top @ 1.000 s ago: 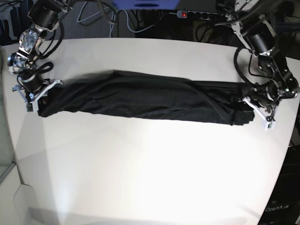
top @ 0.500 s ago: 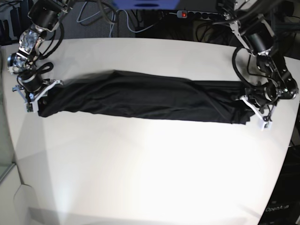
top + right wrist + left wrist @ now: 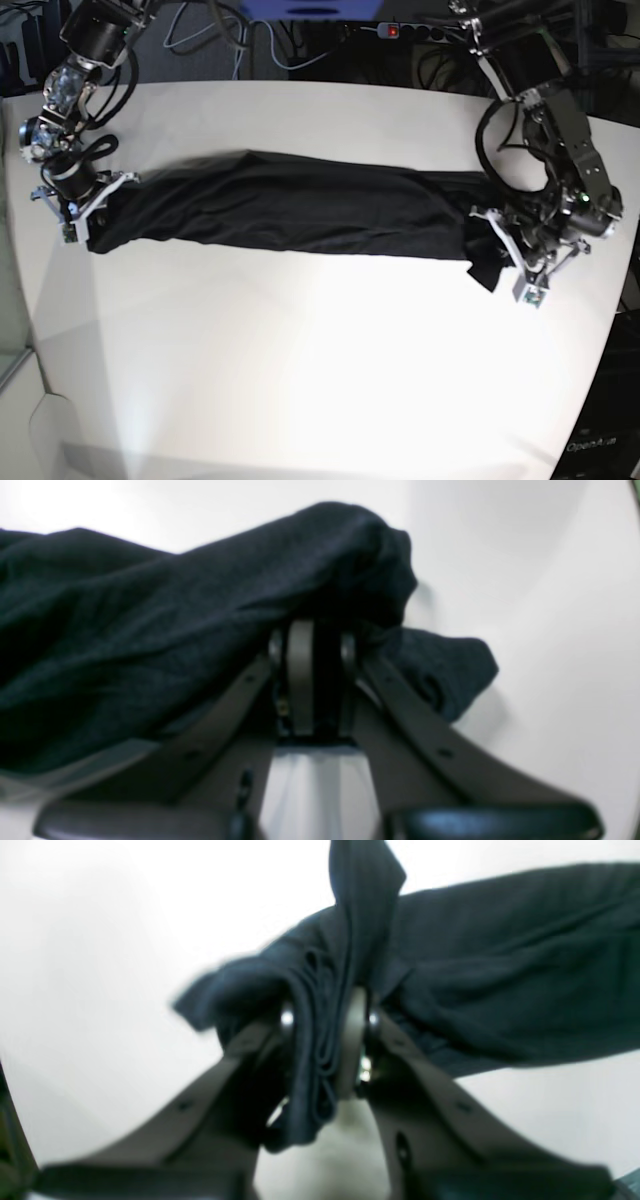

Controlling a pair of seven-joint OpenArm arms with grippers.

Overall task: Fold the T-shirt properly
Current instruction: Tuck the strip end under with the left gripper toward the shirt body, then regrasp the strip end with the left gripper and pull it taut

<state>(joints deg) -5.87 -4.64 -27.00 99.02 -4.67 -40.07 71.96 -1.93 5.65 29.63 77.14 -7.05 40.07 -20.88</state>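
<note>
We see the shirt (image 3: 290, 208) lying in a long dark strip across the far half of the white table (image 3: 320, 380). It is black and plain, and it is folded over itself so it looks like a thick band. It runs from one arm to the other. Soft wrinkles run along it.

In the base view, one end of the shirt is by the left gripper (image 3: 505, 262), on the right side of that view. There the cloth is bunched up and a corner hangs down a little past the band. In the left wrist view we see the left gripper (image 3: 325, 1040) pinched tight on a bundle of folded layers of the shirt (image 3: 500, 965). The jaws are close together with the cloth squeezed between them, and some cloth sticks out above and below them.

The other end is by the right gripper (image 3: 85, 205), on the left side of the base view. In the right wrist view the right gripper (image 3: 312, 672) has its jaws close together too, and the shirt (image 3: 150, 630) is draped over the tips. The jaws nip the dark cloth at that end.

Behind the table we see black cables (image 3: 250, 40) and a power strip (image 3: 415, 31) with a small red light.
</note>
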